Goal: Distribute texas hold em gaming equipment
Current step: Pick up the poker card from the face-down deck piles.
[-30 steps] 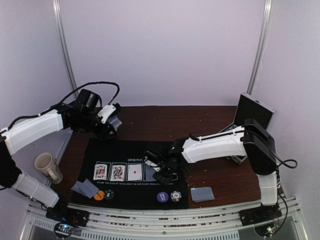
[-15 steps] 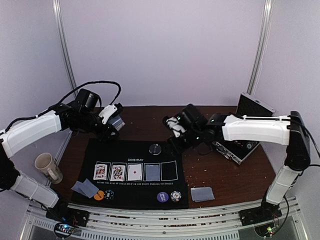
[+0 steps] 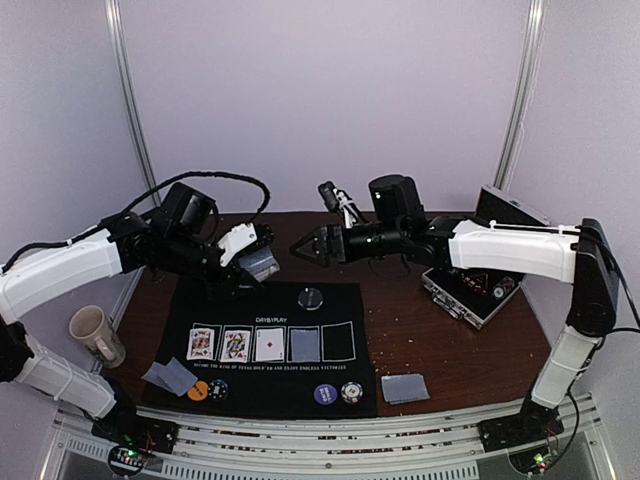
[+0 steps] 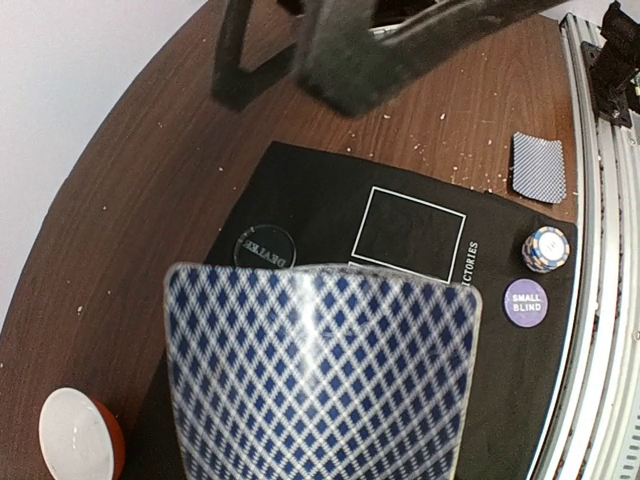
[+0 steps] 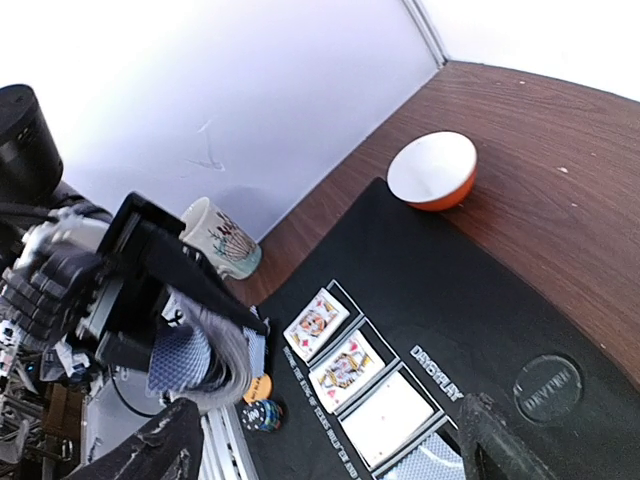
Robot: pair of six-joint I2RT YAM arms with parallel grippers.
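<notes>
left gripper (image 3: 250,258) is pinching a deck (image 4: 320,380) of blue-backed cards, lifted in the air over the far left corner of the black mat (image 3: 230,300). the top card's back fills the lower half of the left wrist view. right gripper (image 3: 312,245) hangs above the mat's far edge, jaws spread wide, nothing between them.

now the layout. a clear round disc (image 3: 311,296) lies flat on the mat near its far edge, right of the middle. below it is the row of five boxes. the first three hold face-up cards (image 3: 236,344), the fourth holds a face-down card (image 3: 304,344), and the fifth box (image 3: 339,341) is bare.

along the near edge, an orange chip (image 3: 198,390) and a dark chip (image 3: 218,388) sit side by side on the left. a purple-blue chip (image 3: 325,393) and a black-and-white chip (image 3: 351,391) sit on the right. a small face-down hand (image 3: 168,375) lies at the mat's near left corner. another face-down hand (image 3: 405,387) rests on the wood just right of the mat.

so by my reading this deal is far along: two hands out, chips down, disc placed, four of five boxes filled. what's left looks like one card from the deck for that last box, and maybe turning the fourth face up. the open case (image 3: 470,295) sits off to the right, the mug (image 3: 97,335) to the left of the mat.
</notes>
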